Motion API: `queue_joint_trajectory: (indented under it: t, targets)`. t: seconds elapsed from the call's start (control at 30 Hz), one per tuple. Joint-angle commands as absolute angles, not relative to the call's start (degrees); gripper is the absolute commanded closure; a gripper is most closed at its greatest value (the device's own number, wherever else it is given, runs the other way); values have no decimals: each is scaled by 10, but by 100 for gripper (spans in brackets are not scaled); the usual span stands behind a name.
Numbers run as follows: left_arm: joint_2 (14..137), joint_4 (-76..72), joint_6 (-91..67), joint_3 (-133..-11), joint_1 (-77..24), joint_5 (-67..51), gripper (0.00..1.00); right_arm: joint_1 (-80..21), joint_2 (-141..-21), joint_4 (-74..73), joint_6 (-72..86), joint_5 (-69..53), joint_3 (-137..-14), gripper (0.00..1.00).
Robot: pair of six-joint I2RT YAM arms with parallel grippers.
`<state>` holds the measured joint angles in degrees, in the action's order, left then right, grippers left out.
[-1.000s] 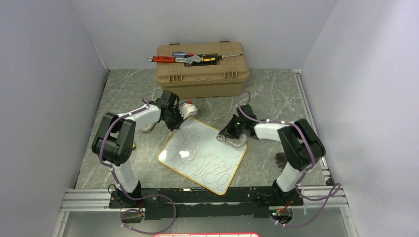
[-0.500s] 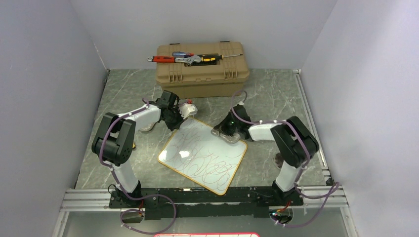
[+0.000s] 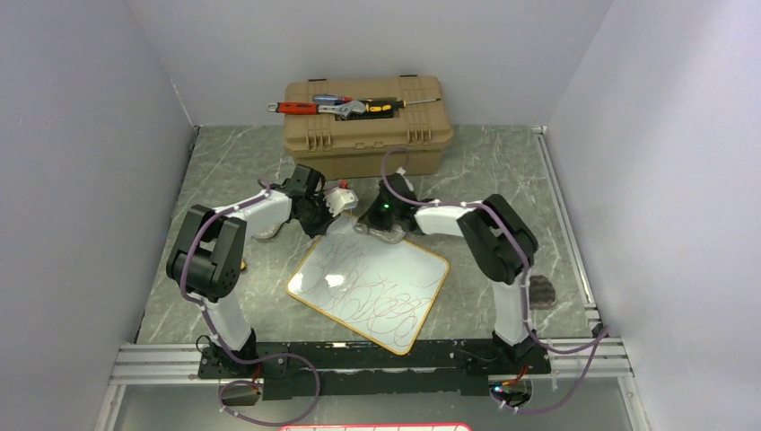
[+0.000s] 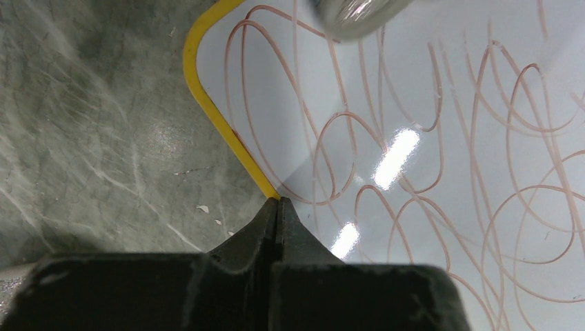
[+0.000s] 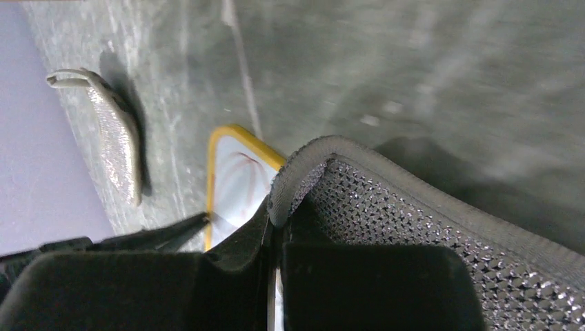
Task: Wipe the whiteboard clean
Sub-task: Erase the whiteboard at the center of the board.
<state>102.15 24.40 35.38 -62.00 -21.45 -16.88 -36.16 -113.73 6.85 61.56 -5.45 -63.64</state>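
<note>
Pale lilac walls (image 3: 90, 135) are closing in the table (image 3: 502, 180) on three sides; its grey-green marbled surface is reflecting the light faintly; a tan toolbox (image 3: 368, 135) is sitting at 12 o'clock with hand tools (image 3: 336, 106) on its lid; the whiteboard (image 3: 377, 269) is lying flat near the centre, turned cornerwise and carrying reddish scribbles (image 4: 331, 138); the left gripper (image 4: 277, 205), jaws fully together and holding nothing, is touching the yellow rim (image 4: 207, 117) at the board's 11 o'clock; the right gripper (image 5: 272, 227), at 12 o'clock, is pinching a grey mesh cloth (image 5: 414, 227).
</note>
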Motion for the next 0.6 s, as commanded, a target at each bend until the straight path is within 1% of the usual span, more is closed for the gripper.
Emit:
queue_joint_trajectory:
  t: [0.0, 0.07, 0.1, 0.17, 0.3, 0.4, 0.5, 0.57]
  targets:
    - [1078, 321, 362, -574, -213, -149, 97, -397, -1222, -54, 625, -11, -703, 100]
    - [1075, 323, 368, -573, -213, -151, 97, -397, -1223, -70, 633, -2, -707, 100]
    - [1073, 324, 372, -572, -213, -152, 97, -394, -1215, -72, 638, 12, -689, 100]
    - [1068, 322, 377, -569, -213, -152, 97, -379, -1178, -49, 655, 22, -620, 100]
    - [1069, 325, 380, -567, -210, -152, 97, -339, -1081, 16, 673, 3, -454, 100]
    - [1068, 324, 384, -564, -206, -154, 97, -329, -1018, 29, 678, -12, -369, 100]
    - [1065, 323, 394, -561, -206, -155, 97, -333, -1007, 43, 691, -17, -351, 100]
    - [1065, 323, 397, -564, -206, -155, 97, -340, -1049, 50, 697, -25, -383, 100]
